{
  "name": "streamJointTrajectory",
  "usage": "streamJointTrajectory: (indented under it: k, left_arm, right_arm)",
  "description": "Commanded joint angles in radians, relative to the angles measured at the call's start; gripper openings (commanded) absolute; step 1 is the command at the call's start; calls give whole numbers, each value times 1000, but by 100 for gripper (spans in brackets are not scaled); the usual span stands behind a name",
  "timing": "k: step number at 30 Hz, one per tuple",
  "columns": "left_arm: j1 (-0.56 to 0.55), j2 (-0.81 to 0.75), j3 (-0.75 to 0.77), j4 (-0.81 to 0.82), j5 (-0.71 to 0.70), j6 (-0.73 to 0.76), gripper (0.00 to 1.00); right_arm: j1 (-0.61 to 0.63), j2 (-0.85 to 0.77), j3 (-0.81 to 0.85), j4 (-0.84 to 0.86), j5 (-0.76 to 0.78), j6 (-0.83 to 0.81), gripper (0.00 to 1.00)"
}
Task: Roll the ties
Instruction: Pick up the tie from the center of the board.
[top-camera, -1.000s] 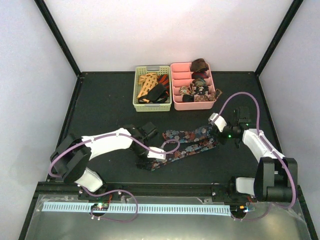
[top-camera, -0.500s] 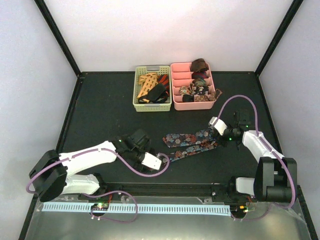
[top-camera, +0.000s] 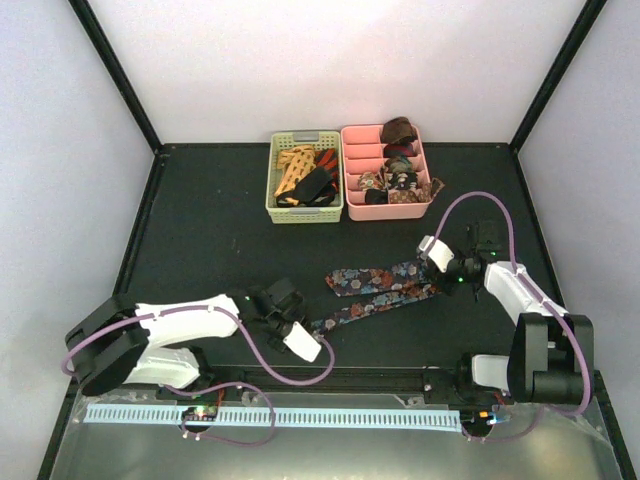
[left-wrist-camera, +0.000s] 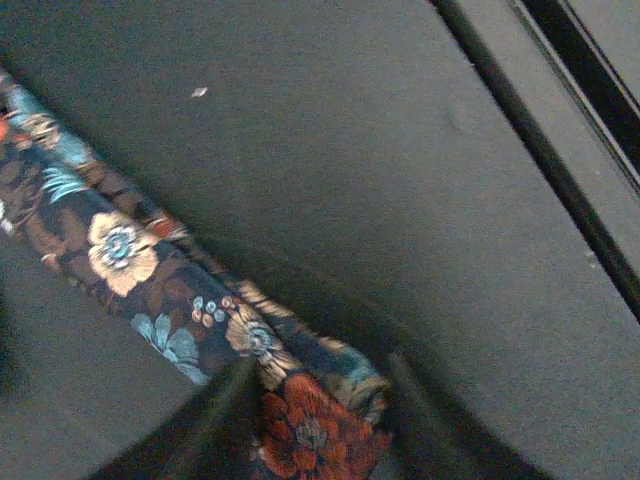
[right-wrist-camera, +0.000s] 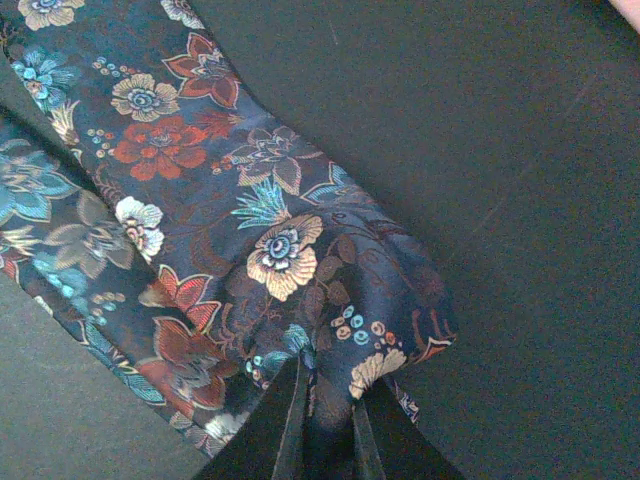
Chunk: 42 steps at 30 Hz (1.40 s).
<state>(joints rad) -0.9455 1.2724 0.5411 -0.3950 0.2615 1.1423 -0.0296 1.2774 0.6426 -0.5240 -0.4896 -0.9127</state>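
A dark navy floral tie (top-camera: 380, 280) lies folded on the black table, its narrow tail running down-left. My left gripper (top-camera: 312, 333) is shut on the narrow end; in the left wrist view the end (left-wrist-camera: 310, 425) sits between my fingers, the gripper (left-wrist-camera: 320, 430) at the bottom edge. My right gripper (top-camera: 437, 272) is shut on the fold at the tie's right end; in the right wrist view the fabric (right-wrist-camera: 200, 200) bunches where the gripper (right-wrist-camera: 325, 420) pinches it. Orange lattice (top-camera: 296, 168), red (top-camera: 326, 158) and black (top-camera: 313, 185) ties lie in the basket.
The pale green basket (top-camera: 306, 215) and the pink divided tray (top-camera: 388, 211), holding rolled ties such as a brown one (top-camera: 398, 130), stand at the back centre. The table's near edge rail (left-wrist-camera: 560, 180) runs close beside my left gripper.
My left gripper has pulled the tie's narrow end toward the near edge, drawing the tail out straighter. My right gripper stayed nearly in place, holding the fold.
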Motion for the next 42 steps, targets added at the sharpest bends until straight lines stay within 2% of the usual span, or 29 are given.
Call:
streamJointTrajectory:
  k: [1,3,5,9,14,15,22,26,31,36,38,42]
  left_arm:
    - [-41,27,-51,75,-99,62,26]
    - [-39,17,-34,63,-146,35,13]
    - [-25,-1,22,8,-179,15,3]
    - [10,-52,250,-182,-194,-52,2]
    - [77,-85,529,-362,-189,-48,2]
    - [87,-89,581,-376,-194,-34,2]
    - [125,-107,894,-418,-239,87,2]
    - [133,-73,1101,-424,-283,97,2]
    - [144,-31,1313,-425,-310,129,1]
    - [149,-23,1371,-347,-359,151,2]
    - [153,-29,1369,-277,-393,165,2]
    - [168,-14,1408,-111,-489,205,2]
  right_arm:
    - [-7,15,-3,-4,12,-23,10]
    - [-7,10,4,-13,6,-18,13]
    - [-6,-4,15,-23,-7,-11,19]
    - [-7,-61,65,-81,-88,-4,55]
    - [-2,-170,151,-85,-248,44,93]
    - [4,-185,176,-85,-284,54,96]
    - [171,-218,404,-106,-389,166,99]
    - [358,-229,469,-32,-336,263,100]
    - [507,-143,538,107,-322,467,100]
    - [625,-39,583,236,-293,582,100]
    - [637,-5,591,296,-285,624,100]
    - [662,33,610,309,-261,617,100]
